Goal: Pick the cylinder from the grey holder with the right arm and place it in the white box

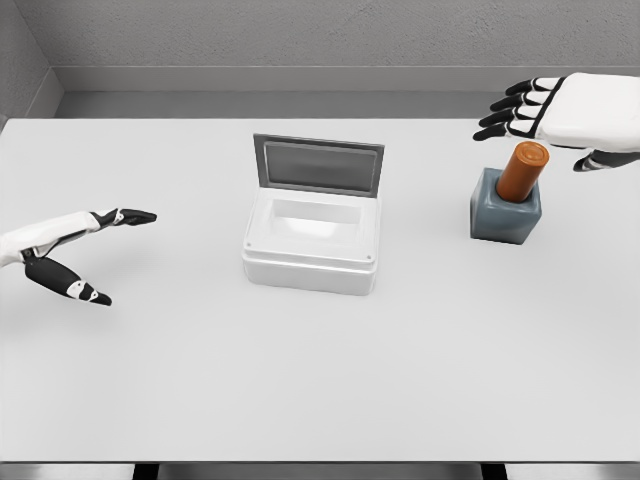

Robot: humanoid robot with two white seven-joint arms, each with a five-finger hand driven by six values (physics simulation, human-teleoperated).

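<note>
One cylinder (523, 170) sits near-upright in the grey holder (506, 210), just below and left of the right hand (560, 112), fingers spread, holding nothing. White box (312, 240) lies farther left, lid up. Left hand (70, 250) idle, open.

The box (312, 245) sits mid-table (200, 380), its raised lid (318, 165) walling off twelve o'clock. From the holder (506, 208) at three o'clock, bare tabletop leads across; the box's top stands open from above.
</note>
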